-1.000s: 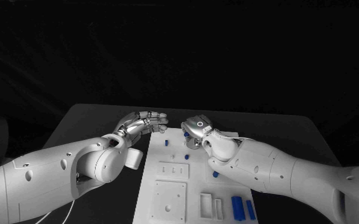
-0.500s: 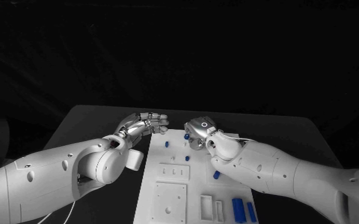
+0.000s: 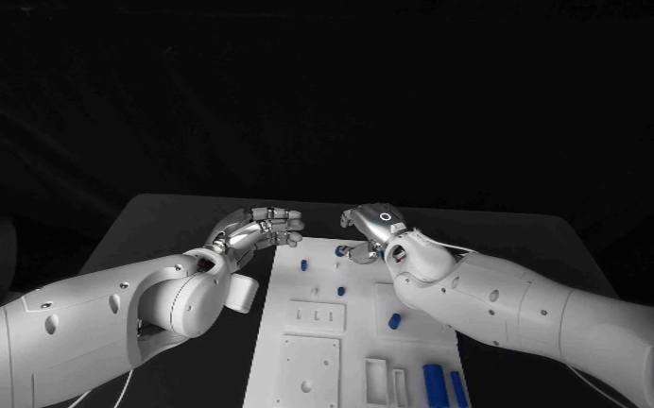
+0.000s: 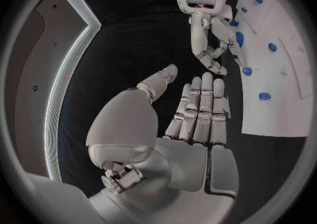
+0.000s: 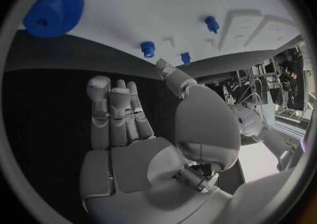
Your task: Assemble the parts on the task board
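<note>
The right hand [image 3: 375, 229] has shifted only slightly over the last second; it is still low over the blue pegs near the board's far end, with its thumb right beside a small blue peg [image 3: 339, 250] and partly covering it. From its own wrist camera the right hand [image 5: 142, 129] shows its fingers bent and side by side, thumb off to one side, nothing in the palm, so it is empty and part open, not clamped on anything. A blue gear [image 5: 56, 7] lies beyond the fingertips on the white plate, with two more blue pegs [image 5: 148, 48] standing in the board past the fingers. The left hand [image 3: 262, 227] has hardly moved; it hovers just off the board's left far corner over the black table [image 3: 150, 219], and its wrist view shows the left hand [image 4: 192, 123] with fingers extended together and thumb apart, holding nothing. Nearer the robot, two long blue pieces [image 3: 435, 384] lie at the board's near right corner, and another short blue peg [image 3: 394, 320] lies beside the right forearm. My read is that the right hand has just let go of, or backed slightly off from, a peg at the far end, so that placement looks finished or abandoned, and plenty of loose parts remain to seat.
</note>
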### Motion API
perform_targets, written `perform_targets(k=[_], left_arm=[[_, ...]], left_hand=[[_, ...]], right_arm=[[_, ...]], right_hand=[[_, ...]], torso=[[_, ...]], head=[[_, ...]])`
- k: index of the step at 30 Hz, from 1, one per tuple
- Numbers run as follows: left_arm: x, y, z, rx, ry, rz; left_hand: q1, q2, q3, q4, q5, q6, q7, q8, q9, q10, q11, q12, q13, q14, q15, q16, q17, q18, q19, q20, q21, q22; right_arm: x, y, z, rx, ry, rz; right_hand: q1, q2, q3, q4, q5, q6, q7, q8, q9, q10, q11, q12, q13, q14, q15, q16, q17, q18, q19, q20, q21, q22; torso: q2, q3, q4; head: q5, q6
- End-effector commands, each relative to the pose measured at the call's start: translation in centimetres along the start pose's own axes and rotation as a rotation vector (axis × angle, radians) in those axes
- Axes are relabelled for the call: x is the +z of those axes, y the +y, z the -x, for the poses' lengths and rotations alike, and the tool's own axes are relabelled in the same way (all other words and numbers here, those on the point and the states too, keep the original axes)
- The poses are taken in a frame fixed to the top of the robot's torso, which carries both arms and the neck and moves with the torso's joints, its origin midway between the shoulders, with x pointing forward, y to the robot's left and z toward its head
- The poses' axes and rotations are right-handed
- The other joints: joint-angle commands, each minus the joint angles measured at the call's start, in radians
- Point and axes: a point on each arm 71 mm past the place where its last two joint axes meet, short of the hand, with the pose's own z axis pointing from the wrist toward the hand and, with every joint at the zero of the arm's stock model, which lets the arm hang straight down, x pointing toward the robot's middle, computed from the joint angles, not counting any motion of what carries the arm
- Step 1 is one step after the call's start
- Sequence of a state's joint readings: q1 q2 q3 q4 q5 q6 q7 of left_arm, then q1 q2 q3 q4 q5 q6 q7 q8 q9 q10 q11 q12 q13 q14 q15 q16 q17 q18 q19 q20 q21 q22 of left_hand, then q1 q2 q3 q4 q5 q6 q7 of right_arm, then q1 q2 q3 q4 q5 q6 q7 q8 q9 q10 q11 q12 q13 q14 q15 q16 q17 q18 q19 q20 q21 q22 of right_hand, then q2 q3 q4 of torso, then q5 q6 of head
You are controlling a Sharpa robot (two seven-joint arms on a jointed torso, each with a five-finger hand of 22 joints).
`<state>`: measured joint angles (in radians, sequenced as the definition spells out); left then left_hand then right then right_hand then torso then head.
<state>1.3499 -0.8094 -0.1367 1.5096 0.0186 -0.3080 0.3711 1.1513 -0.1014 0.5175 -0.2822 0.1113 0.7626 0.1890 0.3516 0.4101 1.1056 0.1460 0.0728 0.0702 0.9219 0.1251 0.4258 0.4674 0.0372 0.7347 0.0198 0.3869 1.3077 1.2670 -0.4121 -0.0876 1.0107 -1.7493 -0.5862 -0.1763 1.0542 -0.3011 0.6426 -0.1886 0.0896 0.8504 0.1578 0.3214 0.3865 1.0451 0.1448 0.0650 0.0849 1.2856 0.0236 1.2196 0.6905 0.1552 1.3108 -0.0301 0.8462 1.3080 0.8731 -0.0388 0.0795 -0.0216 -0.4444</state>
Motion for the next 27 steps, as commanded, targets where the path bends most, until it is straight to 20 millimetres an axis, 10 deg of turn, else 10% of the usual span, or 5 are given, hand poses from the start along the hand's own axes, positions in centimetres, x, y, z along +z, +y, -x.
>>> perform_targets(k=[1,9,17,18,27], left_arm=[[0.0,-0.2,-0.1,0.001,0.011,-0.01],[-0.3,-0.5,0.5,0.012,-0.022,-0.041],[-0.3,-0.6,0.9,0.015,-0.031,-0.049],[-0.3,-0.6,1.0,0.016,-0.032,-0.049],[-0.3,-0.5,0.8,0.011,-0.021,-0.043]], left_hand=[[0.001,-0.01,0.001,-0.002,-0.002,0.002,0.006,-0.005,-0.001,-0.002,0.006,-0.005,-0.002,-0.008,0.002,-0.006,0.001,0.021,-0.003,0.006,-0.005,0.02],[0.006,-0.008,0.006,-0.002,0.003,0.009,0.003,-0.001,0.0,0.01,0.005,0.0,0.001,0.001,0.001,-0.003,0.005,0.023,0.001,0.005,-0.002,0.02],[0.007,-0.007,0.007,-0.003,0.005,0.011,0.002,0.0,0.0,0.012,0.004,0.0,0.001,0.003,0.0,-0.003,0.006,0.023,0.002,0.005,-0.001,0.02],[0.007,-0.007,0.008,-0.003,0.005,0.011,0.002,0.0,0.0,0.013,0.004,0.0,0.001,0.003,0.0,-0.003,0.006,0.023,0.002,0.005,-0.001,0.02],[0.007,-0.007,0.008,-0.003,0.006,0.011,0.002,0.0,0.0,0.013,0.004,0.0,0.001,0.003,0.0,-0.004,0.006,0.023,0.002,0.005,-0.001,0.02]], right_arm=[[-0.3,-0.6,1.2,0.059,-0.026,-0.001],[-2.2,-4.7,3.4,0.161,0.033,-0.077],[-3.3,-7.2,3.3,0.149,0.108,-0.133],[-3.3,-7.4,3.2,0.148,0.12,-0.136],[-3.3,-8.1,1.9,0.15,0.218,-0.175]], right_hand=[[0.006,0.002,0.0,0.001,0.004,0.001,0.001,0.003,0.001,0.022,-0.008,0.012,0.001,0.002,-0.001,0.005,-0.003,0.107,-0.006,-0.003,-0.006,0.005],[0.118,0.012,0.086,0.01,-0.037,0.021,0.015,0.013,0.003,0.193,-0.069,0.104,0.049,0.011,-0.058,0.01,-0.012,0.107,0.009,-0.007,-0.002,0.007],[0.081,0.012,0.003,0.001,-0.016,0.033,-0.029,0.019,0.008,0.383,-0.129,0.342,0.279,0.013,-0.115,0.024,-0.008,0.107,0.018,-0.019,0.011,0.015],[0.068,0.007,-0.041,-0.013,0.008,0.039,-0.06,0.019,0.011,0.286,-0.143,0.595,0.525,0.016,-0.118,0.035,-0.001,0.107,0.028,-0.029,0.014,0.013],[0.025,0.026,-0.085,-0.008,0.066,-0.001,-0.02,-0.02,-0.002,0.089,-0.121,1.117,1.042,0.005,-0.11,0.129,0.093,0.107,0.027,-0.037,0.081,0.024]], torso=[[0.0,0.0007,-0.0022],[-0.001,0.002,-0.0086],[-0.002,0.0084,-0.0231],[-0.002,0.0089,-0.0235],[-0.001,0.009,-0.0229]], head=[[-0.005,0.002],[-0.013,0.007],[-0.009,0.006],[-0.009,0.005],[-0.013,0.0]])
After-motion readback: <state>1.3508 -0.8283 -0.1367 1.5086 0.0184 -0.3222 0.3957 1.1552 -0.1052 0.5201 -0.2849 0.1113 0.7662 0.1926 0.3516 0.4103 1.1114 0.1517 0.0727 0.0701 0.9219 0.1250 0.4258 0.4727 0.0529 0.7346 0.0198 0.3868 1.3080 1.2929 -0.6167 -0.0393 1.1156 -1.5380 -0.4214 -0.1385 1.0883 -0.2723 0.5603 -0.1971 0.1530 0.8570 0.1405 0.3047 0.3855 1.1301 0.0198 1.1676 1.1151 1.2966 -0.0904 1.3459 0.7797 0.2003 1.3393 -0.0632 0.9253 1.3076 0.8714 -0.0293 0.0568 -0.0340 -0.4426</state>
